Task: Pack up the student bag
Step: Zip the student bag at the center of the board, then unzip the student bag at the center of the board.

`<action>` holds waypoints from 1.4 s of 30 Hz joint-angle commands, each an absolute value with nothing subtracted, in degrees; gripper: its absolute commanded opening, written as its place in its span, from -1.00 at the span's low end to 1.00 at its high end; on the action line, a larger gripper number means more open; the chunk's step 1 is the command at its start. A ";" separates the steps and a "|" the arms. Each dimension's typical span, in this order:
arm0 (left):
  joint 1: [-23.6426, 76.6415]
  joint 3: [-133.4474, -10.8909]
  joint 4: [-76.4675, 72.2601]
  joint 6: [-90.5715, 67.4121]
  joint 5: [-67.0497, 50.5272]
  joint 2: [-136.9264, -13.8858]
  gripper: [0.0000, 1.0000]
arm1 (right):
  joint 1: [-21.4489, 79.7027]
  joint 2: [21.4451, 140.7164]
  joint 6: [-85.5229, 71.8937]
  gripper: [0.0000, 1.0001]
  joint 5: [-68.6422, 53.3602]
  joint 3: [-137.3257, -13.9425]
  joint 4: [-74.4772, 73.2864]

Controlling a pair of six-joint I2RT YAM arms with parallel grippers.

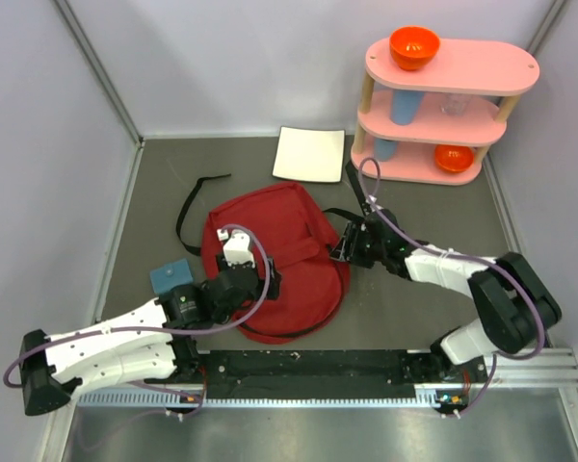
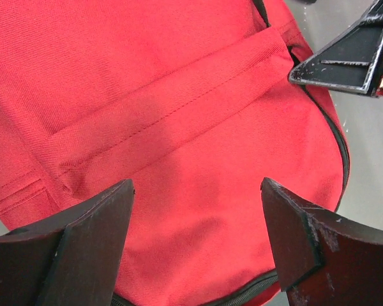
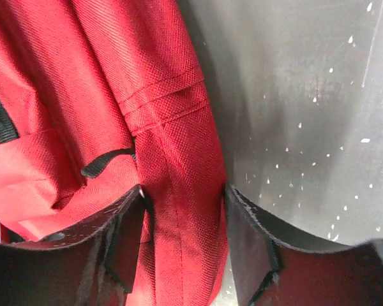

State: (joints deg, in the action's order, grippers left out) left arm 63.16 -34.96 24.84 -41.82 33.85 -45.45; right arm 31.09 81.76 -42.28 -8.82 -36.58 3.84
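The student bag point(image 1: 289, 231) is a dark red backpack lying flat in the middle of the table, with a black strap point(image 1: 187, 207) trailing to its left. My left gripper point(image 1: 268, 279) hovers open over the bag's lower left part; in the left wrist view its jaws point(image 2: 198, 191) stand wide apart above the red fabric point(image 2: 179, 95) and a black zipper edge. My right gripper point(image 1: 343, 247) is at the bag's right edge. In the right wrist view it point(image 3: 182, 197) is shut on a fold of the bag's red fabric point(image 3: 159, 95).
A small blue box point(image 1: 170, 277) lies left of the bag beside my left arm. A white square plate point(image 1: 309, 154) lies behind the bag. A pink three-tier shelf point(image 1: 482, 120) stands at the back right with orange bowls point(image 1: 414, 46) and a blue cup point(image 1: 403, 104).
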 commanded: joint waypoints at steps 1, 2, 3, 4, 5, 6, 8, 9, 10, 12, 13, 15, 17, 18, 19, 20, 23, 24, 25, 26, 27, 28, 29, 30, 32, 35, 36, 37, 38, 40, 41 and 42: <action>60.83 -38.76 24.08 -40.35 32.44 -46.67 0.71 | 31.55 83.15 -42.62 -0.42 -9.67 -37.98 7.81; 60.21 -38.85 23.73 -39.99 31.91 -46.76 0.71 | 31.73 82.27 -43.15 -0.62 -9.32 -36.92 9.48; 59.68 -39.11 23.47 -39.56 30.60 -47.11 0.72 | 31.99 80.87 -44.02 -0.80 -8.97 -35.52 10.10; 58.46 -39.63 23.29 -38.77 30.06 -47.20 0.72 | 31.91 79.38 -44.64 -1.00 -7.75 -32.46 10.54; 57.93 -39.90 23.03 -38.15 29.54 -47.46 0.72 | 31.99 75.80 -45.34 -1.00 -7.04 -30.78 10.72; 57.22 -40.16 22.42 -37.54 28.23 -48.07 0.75 | 32.25 73.76 -46.57 -1.00 -6.51 -29.11 10.98; 54.68 -41.04 21.54 -35.52 25.94 -48.69 0.76 | 32.95 66.50 -48.16 -1.00 -3.09 -23.92 10.55; 53.97 -41.31 20.05 -34.81 24.71 -49.74 0.76 | 34.61 63.92 -50.17 -1.00 -1.34 -22.25 9.07; 52.92 -42.00 19.00 -33.59 22.61 -50.44 0.76 | 35.59 60.94 -51.14 -1.00 2.42 -19.37 8.44; 52.21 -42.97 15.32 -32.18 20.32 -53.07 0.76 | 37.78 53.81 -53.95 -1.00 5.96 -17.32 6.43; 52.12 -44.54 14.16 -30.17 17.61 -54.13 0.76 | 39.88 52.14 -54.75 -1.00 8.50 -15.75 5.02; 52.03 -47.01 12.75 -28.92 15.22 -58.33 0.75 | 40.95 49.58 -55.89 -1.00 9.58 -14.86 4.31; 52.03 -51.49 11.61 -26.73 9.71 -61.86 0.68 | 41.40 49.57 -56.07 -1.00 9.67 -14.76 2.91; 52.03 -52.90 11.25 -26.63 7.41 -65.01 0.67 | 41.48 49.74 -56.07 -1.00 9.75 -14.85 2.73; 52.12 -55.43 10.81 -26.72 5.38 -66.60 0.67 | 41.48 49.75 -55.90 -0.89 9.67 -15.29 2.55; 52.21 -56.59 10.11 -26.81 1.97 -68.01 0.68 | 41.57 49.40 -55.55 -0.72 10.02 -15.99 0.20; 52.82 -59.58 10.02 -27.16 0.26 -72.24 0.68 | 41.40 45.98 -53.89 0.02 13.79 -18.80 -7.26; 53.00 -60.02 10.28 -27.16 0.26 -73.81 0.68 | 41.22 44.57 -53.18 0.19 15.71 -19.50 -8.16; 53.35 -60.64 10.63 -27.33 0.26 -74.70 0.68 | 40.70 42.56 -52.48 0.27 16.08 -20.64 -9.22; 53.35 -60.73 10.63 -27.51 0.44 -76.01 0.68 | 39.13 41.84 -51.43 0.28 15.82 -21.18 -10.01; 53.35 -60.82 10.63 -27.86 1.05 -76.63 0.68 | 37.98 41.31 -51.24 0.29 15.12 -21.62 -10.45; 53.44 -61.08 10.63 -28.64 1.58 -77.42 0.68 | 36.92 41.48 -50.98 0.29 14.77 -22.49 -10.63; 53.44 -61.34 11.33 -29.26 2.10 -78.91 0.67 | 35.70 41.83 -50.54 0.30 14.33 -23.11 -11.07; 53.52 -62.22 11.77 -30.49 2.72 -79.71 0.62 | 33.07 42.53 -50.19 0.30 13.11 -24.33 -11.68; 53.79 -63.01 12.39 -31.55 3.60 -82.16 0.58 | 31.12 45.51 -49.05 0.29 12.40 -25.57 -11.78; 54.31 -65.03 13.36 -32.78 5.62 -85.50 0.50 | 28.31 49.99 -47.82 0.28 10.99 -28.03 -11.69; 54.58 -66.08 13.53 -33.39 6.32 -86.21 0.48 | 27.17 50.88 -47.73 0.27 9.77 -29.17 -11.60; 54.67 -66.70 13.71 -33.66 7.02 -87.09 0.44 | 26.90 51.67 -47.55 0.27 9.15 -29.61 -11.51; 54.75 -67.23 13.71 -33.84 7.38 -88.67 0.40 | 26.89 52.64 -47.64 0.27 8.62 -29.88 -11.34; 54.93 -69.25 14.32 -34.19 9.04 -90.43 0.32 | 26.81 52.82 -47.72 0.26 7.21 -29.97 -10.29; 54.93 -69.95 14.59 -34.28 9.66 -92.09 0.30 | 26.89 52.74 -48.16 0.26 6.69 -29.71 -9.94; 54.93 -71.09 15.02 -34.28 10.02 -92.89 0.29 | 26.81 52.30 -48.25 0.26 6.07 -29.27 -9.67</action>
State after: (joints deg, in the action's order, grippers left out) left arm 54.59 -66.30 15.00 -32.97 6.39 -90.00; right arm 27.42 52.95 -49.06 9.04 -27.11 -11.11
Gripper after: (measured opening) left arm 0.659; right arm 0.633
